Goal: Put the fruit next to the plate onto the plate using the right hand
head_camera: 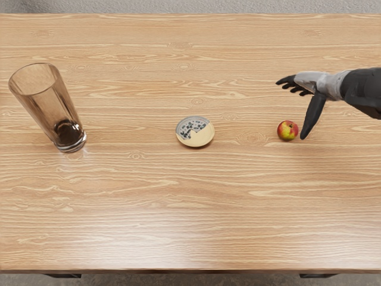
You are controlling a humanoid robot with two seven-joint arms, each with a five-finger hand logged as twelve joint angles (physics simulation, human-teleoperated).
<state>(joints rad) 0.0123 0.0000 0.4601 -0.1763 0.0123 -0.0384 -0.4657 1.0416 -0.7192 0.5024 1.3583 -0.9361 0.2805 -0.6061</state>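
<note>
A small red and yellow apple lies on the wooden table, right of centre. A small cream plate with a dark speckled pattern sits near the table's middle, well to the left of the apple. My right hand comes in from the right edge and hovers just right of and above the apple. Its fingers are spread, with the thumb pointing down beside the fruit, apart from it. The hand holds nothing.
A tall empty drinking glass stands at the left side of the table. Bare wood lies between plate and apple. The table's front edge runs along the bottom of the view.
</note>
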